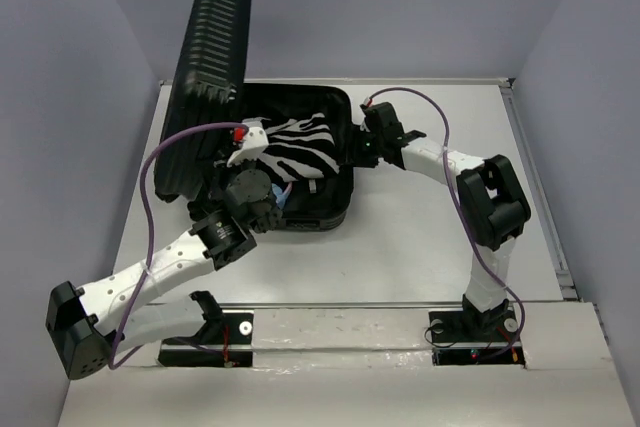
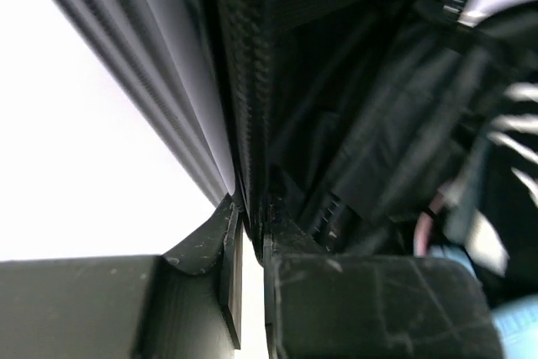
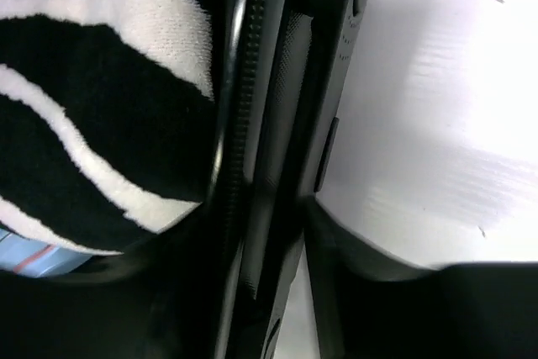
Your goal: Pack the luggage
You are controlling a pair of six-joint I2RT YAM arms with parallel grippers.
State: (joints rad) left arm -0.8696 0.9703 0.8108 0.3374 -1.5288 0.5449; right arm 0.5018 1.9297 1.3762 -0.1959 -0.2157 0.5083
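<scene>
The luggage [image 1: 322, 223] lies open on the table, its ribbed lid [image 1: 210, 37] standing up at the back left. A zebra-striped cloth [image 1: 300, 139] fills the base. My left gripper [image 1: 240, 152] is at the lid's lower edge. In the left wrist view, the gripper [image 2: 250, 216] is shut on the thin lid rim [image 2: 244, 124], with black lining [image 2: 353, 107] to the right. My right gripper [image 1: 358, 142] straddles the base's right wall. In the right wrist view, that wall [image 3: 277, 124] runs between its half-closed fingers [image 3: 378, 292], and a broad stretch of table shows beside the outer finger.
A light blue item [image 1: 283, 197] lies under the zebra cloth [image 3: 101, 124] near the front of the base. The white table [image 1: 430, 237] stretches right of the suitcase to a raised border [image 1: 540, 197]. Grey walls enclose the back and sides.
</scene>
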